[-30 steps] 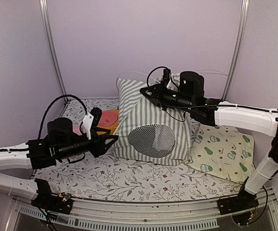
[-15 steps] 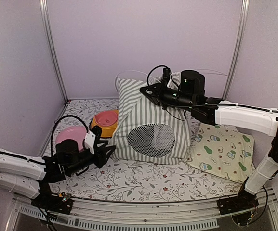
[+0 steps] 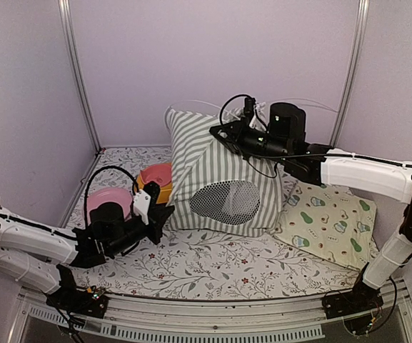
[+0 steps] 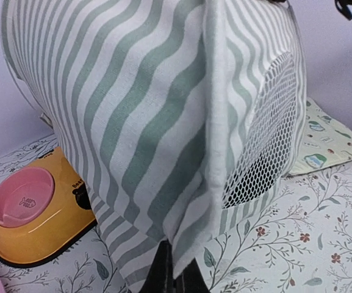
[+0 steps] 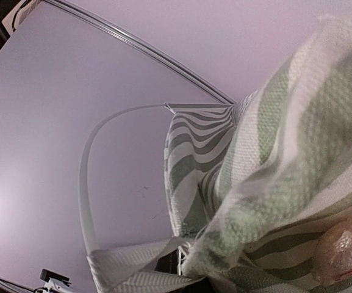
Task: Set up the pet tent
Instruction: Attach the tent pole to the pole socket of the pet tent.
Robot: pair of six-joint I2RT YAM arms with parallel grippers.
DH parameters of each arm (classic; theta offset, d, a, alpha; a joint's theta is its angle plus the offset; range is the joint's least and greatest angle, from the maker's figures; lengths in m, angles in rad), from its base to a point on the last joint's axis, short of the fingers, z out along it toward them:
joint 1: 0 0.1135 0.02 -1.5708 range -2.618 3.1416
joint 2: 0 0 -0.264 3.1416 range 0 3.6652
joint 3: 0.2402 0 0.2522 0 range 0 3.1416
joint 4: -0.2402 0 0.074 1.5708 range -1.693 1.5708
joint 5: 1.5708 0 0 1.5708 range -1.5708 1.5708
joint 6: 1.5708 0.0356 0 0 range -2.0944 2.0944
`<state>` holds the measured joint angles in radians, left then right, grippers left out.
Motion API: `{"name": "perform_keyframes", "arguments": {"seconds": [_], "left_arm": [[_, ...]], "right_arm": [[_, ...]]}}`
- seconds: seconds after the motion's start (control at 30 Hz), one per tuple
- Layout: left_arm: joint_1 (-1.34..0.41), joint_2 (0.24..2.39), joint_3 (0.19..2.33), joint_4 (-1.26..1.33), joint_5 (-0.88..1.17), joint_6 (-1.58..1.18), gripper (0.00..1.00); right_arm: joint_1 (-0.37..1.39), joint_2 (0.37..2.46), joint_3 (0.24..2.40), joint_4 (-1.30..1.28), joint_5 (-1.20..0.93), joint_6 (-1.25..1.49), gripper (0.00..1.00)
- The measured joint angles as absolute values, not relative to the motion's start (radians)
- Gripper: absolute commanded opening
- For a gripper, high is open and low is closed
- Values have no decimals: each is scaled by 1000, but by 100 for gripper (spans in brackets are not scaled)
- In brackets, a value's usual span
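Top external view gives us the tent point(image 3: 220, 182) standing near the middle of the floral surface point(image 3: 213, 268), with its round mesh window point(image 3: 225, 202) turned toward the near edge. An orange bowl point(image 3: 156, 179) with pink dishes sits just left of it, partly hidden behind the tent's left side, and a pale mat point(image 3: 330, 229) lies just beside it on the right. We see the right end effector point(image 3: 216, 132) up at the tent's top ridge, closed on a fold of the striped fabric; in the right wrist view bunched cloth fills most of the frame, and a thin white pole point(image 5: 90, 183) arcs against the back wall. Down low, the left end effector point(image 3: 164, 214) meets the tent's near left bottom corner. From the left wrist view we find its fingers closed tight, with the tip of the corner seam running down between them, so both arms have hold of the tent, one high and one low.
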<state>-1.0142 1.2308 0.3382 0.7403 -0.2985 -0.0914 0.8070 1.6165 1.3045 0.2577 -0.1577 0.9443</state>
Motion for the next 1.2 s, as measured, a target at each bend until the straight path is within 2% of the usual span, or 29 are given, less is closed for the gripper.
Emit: {"name": "perform_keyframes", "arguments": {"seconds": [0.33, 0.67, 1.2], "left_arm": [[-1067, 1109, 337, 645, -317, -107, 0], [-1067, 1167, 354, 593, -351, -133, 0], [-1067, 1091, 362, 525, -348, -120, 0]], "right_arm": [[812, 1614, 1326, 216, -76, 818, 0], [811, 1614, 1333, 194, -142, 814, 0], [810, 1615, 1337, 180, -186, 805, 0]]}}
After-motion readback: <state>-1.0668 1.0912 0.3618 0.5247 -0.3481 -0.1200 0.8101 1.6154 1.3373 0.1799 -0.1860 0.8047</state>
